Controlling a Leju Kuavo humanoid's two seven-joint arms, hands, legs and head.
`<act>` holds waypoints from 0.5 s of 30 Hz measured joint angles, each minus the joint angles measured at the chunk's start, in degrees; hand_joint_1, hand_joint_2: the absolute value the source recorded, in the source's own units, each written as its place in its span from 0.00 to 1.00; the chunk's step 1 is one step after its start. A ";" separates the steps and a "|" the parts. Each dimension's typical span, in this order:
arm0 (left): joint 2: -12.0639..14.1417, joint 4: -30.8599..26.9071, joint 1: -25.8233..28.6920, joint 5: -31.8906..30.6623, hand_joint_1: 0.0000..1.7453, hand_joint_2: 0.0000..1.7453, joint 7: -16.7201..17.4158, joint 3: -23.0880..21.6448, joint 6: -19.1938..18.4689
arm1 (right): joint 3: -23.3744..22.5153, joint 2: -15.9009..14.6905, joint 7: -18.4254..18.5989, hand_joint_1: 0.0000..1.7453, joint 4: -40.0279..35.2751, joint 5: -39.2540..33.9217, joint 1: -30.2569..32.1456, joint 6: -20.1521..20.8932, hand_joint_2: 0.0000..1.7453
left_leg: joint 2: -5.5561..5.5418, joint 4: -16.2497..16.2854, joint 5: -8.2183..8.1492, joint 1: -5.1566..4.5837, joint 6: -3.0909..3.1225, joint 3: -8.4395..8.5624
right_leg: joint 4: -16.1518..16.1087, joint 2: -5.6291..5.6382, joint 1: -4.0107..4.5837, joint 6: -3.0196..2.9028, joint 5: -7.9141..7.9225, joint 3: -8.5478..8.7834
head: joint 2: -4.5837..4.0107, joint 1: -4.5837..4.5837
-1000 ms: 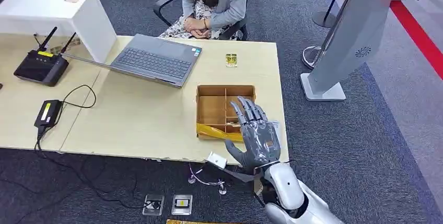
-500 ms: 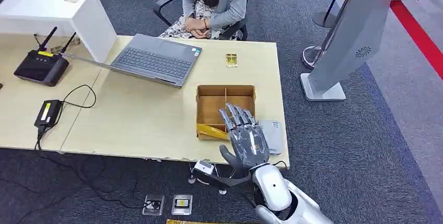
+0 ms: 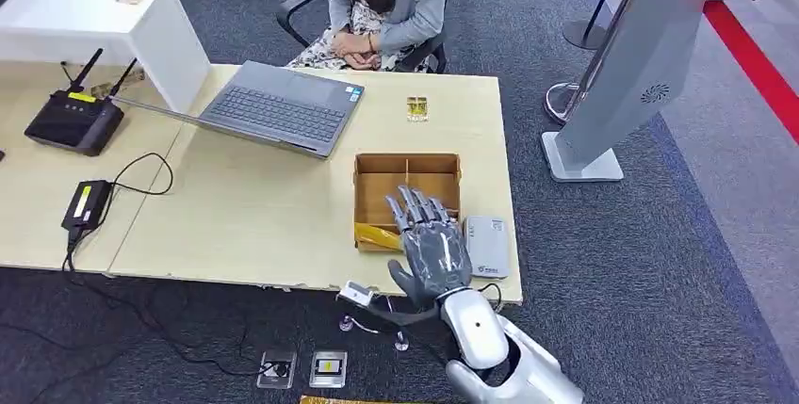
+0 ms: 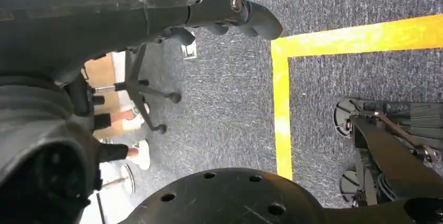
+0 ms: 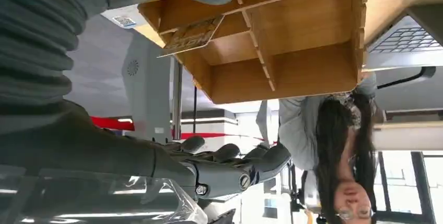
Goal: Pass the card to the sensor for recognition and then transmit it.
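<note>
Cardboard box [image 3: 407,183] holds the card [image 5: 190,36] just beneath the spread, empty right hand [image 3: 432,251]

The bench [image 3: 254,216] is pale wood. On it stands a brown cardboard box [image 3: 383,187] with a yellow strip [image 3: 377,234] along its near wall, beside a light grey sensor [image 3: 487,246]. The laptop [image 3: 278,107] is grey, the router [image 3: 73,121] black with a yellow label. The right hand [image 3: 429,249] is grey on a silver arm. The carpet [image 3: 641,263] is dark grey, speckled, crossed by a yellow floor line [image 4: 282,98] and a red stripe [image 3: 754,60].
</note>
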 joint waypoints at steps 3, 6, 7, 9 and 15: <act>0.00 0.00 -0.01 -0.02 0.00 0.00 0.07 0.00 -0.02 | -0.02 0.85 -0.11 0.00 1.46 -0.46 -0.63 0.02 1.00 | 0.00 0.00 0.00 0.00 0.00 0.00 | 0.00 -0.01 0.00 0.00 0.00 0.00 | 0.00 0.02; 0.00 0.00 -0.01 -0.09 0.00 0.00 0.20 0.00 -0.07 | -0.13 1.57 -0.20 0.00 2.93 -0.63 -1.23 0.00 1.00 | 0.00 0.00 0.00 0.00 0.00 0.00 | 0.00 0.00 0.00 0.00 0.00 0.00 | 0.00 0.00; 0.00 0.00 -0.01 -0.09 0.00 0.00 0.22 0.00 -0.07 | -0.15 1.81 -0.22 0.00 3.30 -0.63 -1.33 -0.02 1.00 | 0.00 0.00 0.00 0.00 0.00 0.00 | 0.00 0.00 0.00 0.00 0.00 0.00 | 0.00 0.02; 0.02 0.00 -0.02 -0.09 0.00 0.00 0.31 0.00 -0.13 | -0.35 2.07 -0.26 0.00 3.89 -0.70 -1.44 -0.09 1.00 | 0.00 0.00 0.00 0.00 0.00 -0.01 | 0.00 -0.01 0.00 0.00 0.00 0.00 | 0.02 0.02; 0.07 0.00 -0.03 -0.09 0.00 0.00 0.35 0.00 -0.48 | -0.59 2.38 -0.15 0.00 5.77 -1.07 -1.80 -0.11 1.00 | 0.00 0.00 0.00 0.00 0.00 -0.01 | 0.00 -0.01 0.00 0.00 0.00 0.00 | 0.00 0.02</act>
